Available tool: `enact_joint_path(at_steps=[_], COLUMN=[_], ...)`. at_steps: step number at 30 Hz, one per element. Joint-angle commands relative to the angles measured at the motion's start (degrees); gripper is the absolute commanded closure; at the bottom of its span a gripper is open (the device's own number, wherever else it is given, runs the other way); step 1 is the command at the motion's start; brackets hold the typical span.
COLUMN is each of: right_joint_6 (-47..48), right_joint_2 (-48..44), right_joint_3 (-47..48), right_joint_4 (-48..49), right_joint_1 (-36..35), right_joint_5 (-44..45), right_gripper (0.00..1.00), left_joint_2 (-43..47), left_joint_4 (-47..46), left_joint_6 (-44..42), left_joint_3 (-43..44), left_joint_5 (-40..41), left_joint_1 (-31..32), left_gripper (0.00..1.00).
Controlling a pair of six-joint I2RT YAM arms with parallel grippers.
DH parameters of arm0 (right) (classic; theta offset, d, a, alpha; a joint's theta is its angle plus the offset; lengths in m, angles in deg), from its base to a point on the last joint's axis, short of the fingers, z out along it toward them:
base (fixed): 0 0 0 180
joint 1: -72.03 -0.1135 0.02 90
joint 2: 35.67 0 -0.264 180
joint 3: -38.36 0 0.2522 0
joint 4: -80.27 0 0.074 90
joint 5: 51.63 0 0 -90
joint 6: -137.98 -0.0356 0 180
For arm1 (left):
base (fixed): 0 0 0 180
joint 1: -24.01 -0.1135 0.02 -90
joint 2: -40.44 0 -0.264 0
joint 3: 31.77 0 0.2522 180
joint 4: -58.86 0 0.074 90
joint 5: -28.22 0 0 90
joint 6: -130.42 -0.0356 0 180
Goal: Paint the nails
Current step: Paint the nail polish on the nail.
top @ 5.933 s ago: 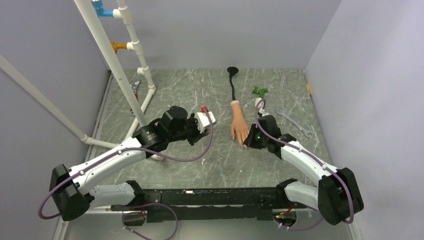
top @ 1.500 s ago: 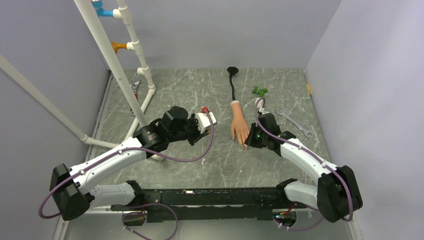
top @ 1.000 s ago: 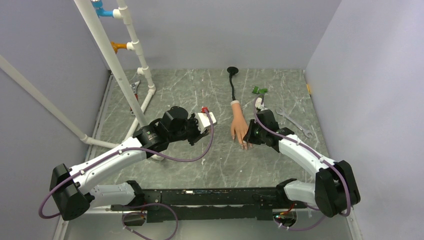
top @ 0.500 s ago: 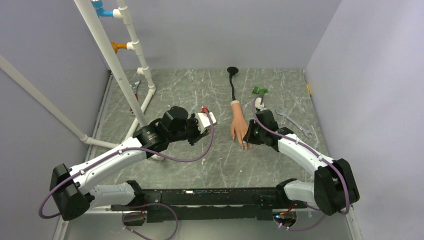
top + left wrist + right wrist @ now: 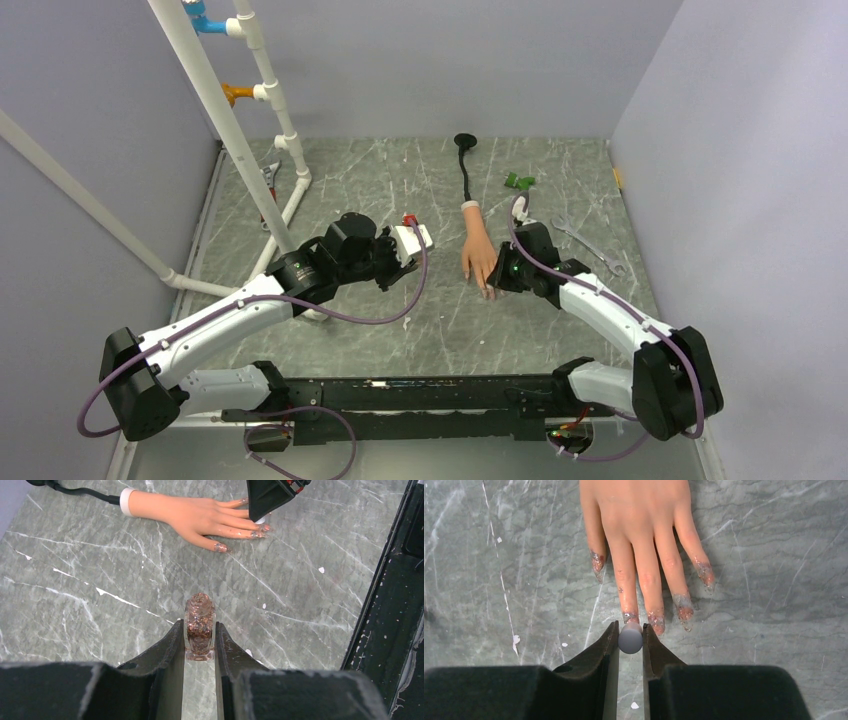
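Note:
The peach mannequin hand (image 5: 478, 250) lies flat on the table, fingers pointing toward the arms. Its nails (image 5: 630, 616) carry patchy glittery copper polish, also visible in the left wrist view on the nails (image 5: 221, 547). My right gripper (image 5: 630, 636) is shut on a grey round brush cap (image 5: 630, 638), seen end-on, right at the tip of one middle finger; the brush itself is hidden. My left gripper (image 5: 200, 641) sits to the left of the hand, shut on a small bottle (image 5: 200, 626) of copper glitter polish held upright. The right gripper (image 5: 498, 280) sits at the fingertips.
A white pipe frame (image 5: 262, 150) stands at the left with a wrench (image 5: 270, 180) beside it. A black stalk (image 5: 465, 165) runs back from the hand's wrist. A green fitting (image 5: 518, 182) and a silver wrench (image 5: 590, 245) lie at the right. A black rail (image 5: 420, 392) lines the near edge.
The right gripper has shifted slightly nearer along the fingertips, still holding the brush cap. The left arm and bottle have not moved.

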Motion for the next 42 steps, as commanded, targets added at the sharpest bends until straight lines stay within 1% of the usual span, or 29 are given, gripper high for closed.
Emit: enact_joint_path(at_steps=[1, 11, 22, 28, 34, 37, 42], right_joint_6=[-0.4, -1.4, -1.4, 0.2, 2.7, 4.0, 4.5], right_joint_2=[-2.5, -3.9, -4.7, -10.6, -15.6, -17.4, -21.6], right_joint_3=[-1.2, -3.3, -2.2, -0.7, 4.4, 6.7, 7.0], right_joint_4=[0.3, 0.5, -0.4, -1.0, -4.1, -4.1, -1.4], right_joint_1=[0.2, 0.1, 0.1, 0.1, 0.2, 0.1, 0.1], right_joint_5=[-0.3, -1.2, -2.2, -6.4, -7.5, -8.5, -8.8], right_gripper=[1.00, 1.00, 1.00, 1.00, 1.00, 1.00, 1.00], left_joint_2=[1.8, 2.2, 2.5, 1.7, 2.6, 3.8, 3.8], left_joint_4=[-0.9, -0.9, -1.0, -0.9, -0.8, -1.4, 0.7], left_joint_6=[-0.5, -0.5, -0.7, -0.8, -0.8, -0.6, -0.9], left_joint_3=[2.3, 2.3, 2.1, 2.2, 2.2, 1.6, 2.8], left_joint_5=[0.7, 1.1, 1.5, 1.7, 1.5, 1.7, -4.1], left_joint_1=[0.4, 0.6, 0.6, 0.7, 0.6, 0.6, 0.6], left_gripper=[1.00, 1.00, 1.00, 1.00, 1.00, 1.00, 1.00])
